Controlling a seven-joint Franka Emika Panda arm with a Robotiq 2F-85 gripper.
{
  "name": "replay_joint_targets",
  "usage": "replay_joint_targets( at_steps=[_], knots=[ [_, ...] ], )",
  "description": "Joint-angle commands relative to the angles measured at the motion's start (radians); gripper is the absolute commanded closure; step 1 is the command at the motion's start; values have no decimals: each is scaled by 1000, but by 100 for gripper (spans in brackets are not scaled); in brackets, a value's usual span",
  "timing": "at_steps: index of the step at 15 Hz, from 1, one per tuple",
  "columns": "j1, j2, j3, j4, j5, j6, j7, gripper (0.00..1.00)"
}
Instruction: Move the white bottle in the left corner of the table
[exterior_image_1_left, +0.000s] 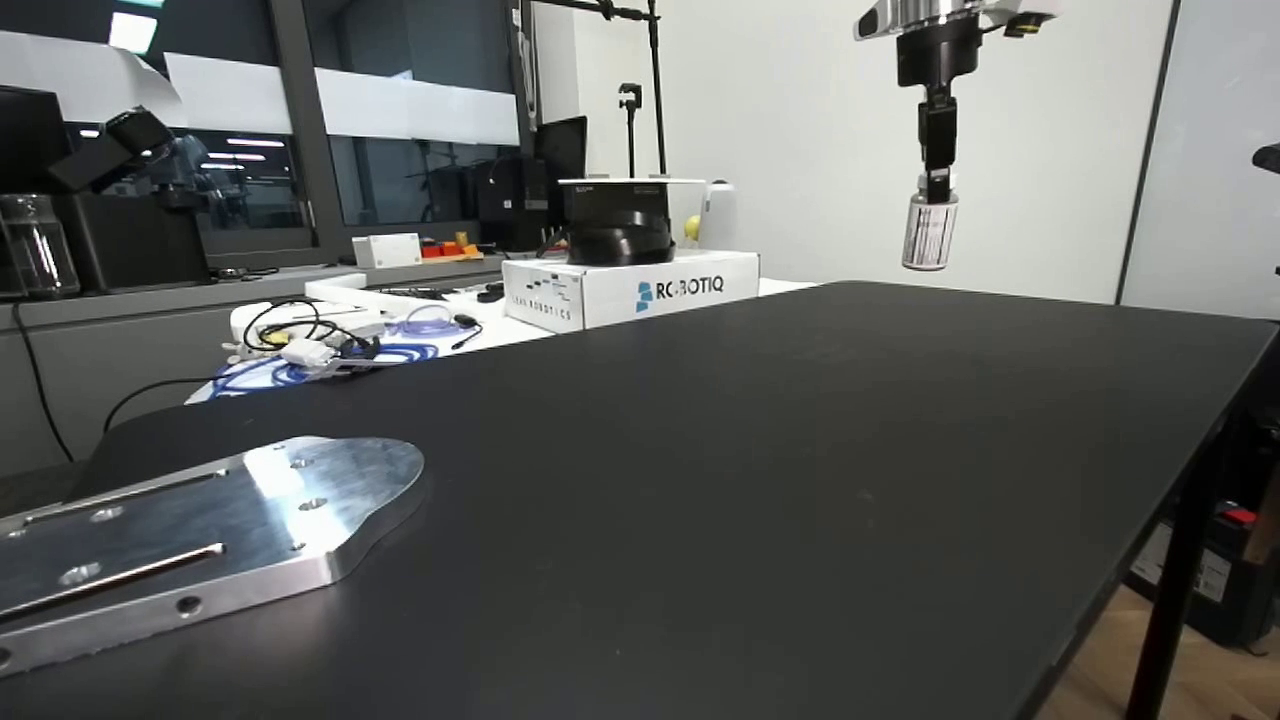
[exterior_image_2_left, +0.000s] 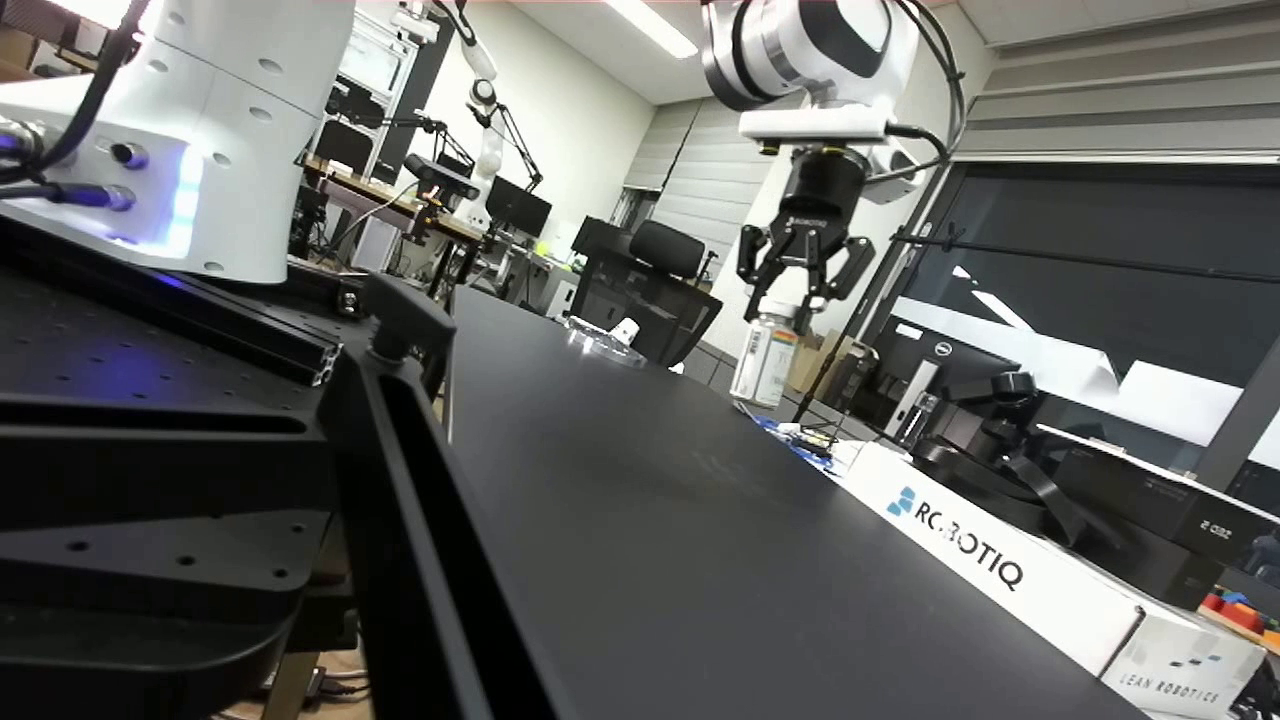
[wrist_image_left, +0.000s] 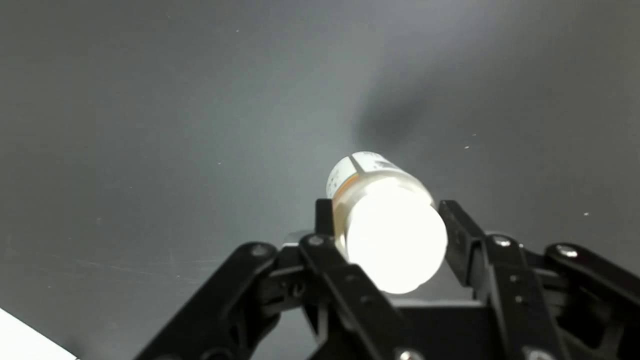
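The white bottle (exterior_image_1_left: 930, 235) hangs in the air in both exterior views, held near its cap, label outward and leaning slightly (exterior_image_2_left: 766, 365). My gripper (exterior_image_1_left: 938, 192) points down and is shut on it; in an exterior view (exterior_image_2_left: 780, 308) the fingers stand at both sides of the bottle's neck. In the wrist view, the bottle's cap (wrist_image_left: 397, 240) is overexposed and sits between the fingertips (wrist_image_left: 387, 219). The black table (exterior_image_1_left: 700, 480) lies below, with a gap under the bottle; its surface also fills the wrist view (wrist_image_left: 175, 125).
A shiny metal plate (exterior_image_1_left: 250, 520) lies on the table's near end in an exterior view. A white Robotiq box (exterior_image_1_left: 690, 285) stands along the table's edge, also visible from elsewhere (exterior_image_2_left: 960, 550). Blue cables (exterior_image_1_left: 400, 352) lie beside it. The robot base (exterior_image_2_left: 210, 130) stands at the opposite edge.
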Motion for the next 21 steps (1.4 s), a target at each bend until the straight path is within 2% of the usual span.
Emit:
replay_joint_targets(
  at_steps=[1,7,10,13,16,21],
  knots=[
    [-55,186,-40,206,62,21,-46,71],
    [-161,416,-36,503,218,-32,-65,71],
    [-192,488,-38,602,237,-82,-51,71],
    [-210,543,-41,687,236,-182,-41,71],
    [-229,579,-35,739,247,-232,-48,71],
    [-247,617,-36,751,242,-194,-59,71]
  ],
)
